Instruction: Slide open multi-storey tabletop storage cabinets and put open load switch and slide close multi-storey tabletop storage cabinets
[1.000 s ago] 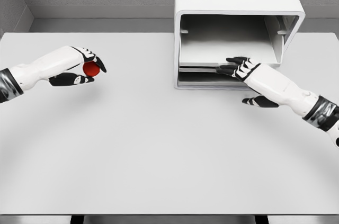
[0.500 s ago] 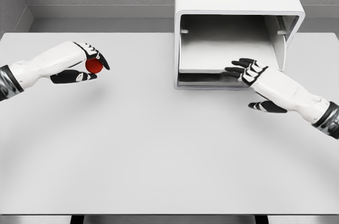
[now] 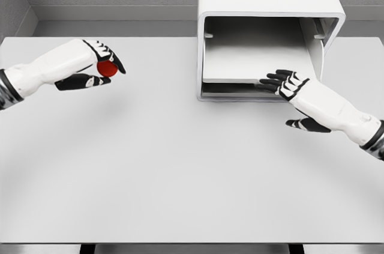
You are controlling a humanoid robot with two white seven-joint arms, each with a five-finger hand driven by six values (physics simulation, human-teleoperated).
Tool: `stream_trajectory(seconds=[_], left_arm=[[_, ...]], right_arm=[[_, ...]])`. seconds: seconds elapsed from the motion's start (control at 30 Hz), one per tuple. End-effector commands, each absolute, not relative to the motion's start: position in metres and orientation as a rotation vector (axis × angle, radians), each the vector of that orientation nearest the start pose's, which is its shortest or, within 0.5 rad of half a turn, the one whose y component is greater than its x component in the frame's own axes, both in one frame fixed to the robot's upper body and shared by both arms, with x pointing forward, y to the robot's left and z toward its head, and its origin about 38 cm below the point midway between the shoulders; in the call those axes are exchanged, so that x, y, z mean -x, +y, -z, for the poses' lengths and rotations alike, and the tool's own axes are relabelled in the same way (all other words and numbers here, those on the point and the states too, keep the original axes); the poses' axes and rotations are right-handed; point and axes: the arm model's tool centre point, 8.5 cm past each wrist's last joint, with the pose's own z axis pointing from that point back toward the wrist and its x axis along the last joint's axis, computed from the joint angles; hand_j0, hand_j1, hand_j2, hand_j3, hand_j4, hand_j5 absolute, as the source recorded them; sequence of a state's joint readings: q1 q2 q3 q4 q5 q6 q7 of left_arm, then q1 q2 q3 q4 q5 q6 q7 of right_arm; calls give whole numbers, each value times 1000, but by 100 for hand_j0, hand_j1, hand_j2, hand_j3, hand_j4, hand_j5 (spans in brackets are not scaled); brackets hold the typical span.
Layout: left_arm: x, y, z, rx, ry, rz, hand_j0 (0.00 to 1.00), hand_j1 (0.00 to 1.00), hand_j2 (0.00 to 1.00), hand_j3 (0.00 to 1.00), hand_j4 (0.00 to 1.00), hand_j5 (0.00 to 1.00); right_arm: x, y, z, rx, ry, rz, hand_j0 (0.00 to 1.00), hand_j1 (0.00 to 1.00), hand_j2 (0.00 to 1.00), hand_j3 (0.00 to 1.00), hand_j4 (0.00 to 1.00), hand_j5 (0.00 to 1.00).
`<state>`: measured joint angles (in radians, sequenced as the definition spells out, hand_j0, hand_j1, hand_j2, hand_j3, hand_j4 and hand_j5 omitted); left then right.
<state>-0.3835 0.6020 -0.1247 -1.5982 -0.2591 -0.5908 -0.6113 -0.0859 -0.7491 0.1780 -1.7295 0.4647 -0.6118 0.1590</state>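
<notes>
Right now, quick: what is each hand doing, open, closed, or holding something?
Left hand: closed on the red ball, held above the table.
Right hand: open, fingers spread at the front edge of the cabinet's shelf, gripping nothing.

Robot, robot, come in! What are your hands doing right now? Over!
Left hand shut on red ball, held above table. Right hand open, fingers at cabinet tray front edge. Nothing between ball and cabinet.

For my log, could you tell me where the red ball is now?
In the head view, the red ball sits at far left, gripped in the left hand above the table.
</notes>
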Motion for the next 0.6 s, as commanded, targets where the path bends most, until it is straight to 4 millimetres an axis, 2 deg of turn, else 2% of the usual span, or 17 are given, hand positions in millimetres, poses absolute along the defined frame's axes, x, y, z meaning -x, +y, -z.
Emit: stream_trajectory(seconds=[0.0, 0.17, 0.3, 0.57], left_arm=[[-408, 300, -254, -367, -1839, 1677, 53, 53, 53, 53, 53, 53], [-404, 296, -264, -384, -1870, 1688, 53, 53, 53, 53, 53, 53], [-400, 286, -266, -372, -1906, 1690, 53, 53, 53, 53, 53, 53], [-396, 279, -272, -374, -1941, 1691, 53, 53, 53, 53, 53, 53]], right_arm=[[-346, -313, -199, 506, -1871, -1658, 99, 99, 99, 99, 99, 99], [-345, -314, -197, 499, -1868, -1651, 97, 97, 97, 97, 97, 97], [-343, -315, -199, 501, -1865, -1665, 98, 98, 98, 98, 98, 98], [-338, -315, -192, 480, -1849, -1665, 98, 98, 98, 98, 98, 98]])
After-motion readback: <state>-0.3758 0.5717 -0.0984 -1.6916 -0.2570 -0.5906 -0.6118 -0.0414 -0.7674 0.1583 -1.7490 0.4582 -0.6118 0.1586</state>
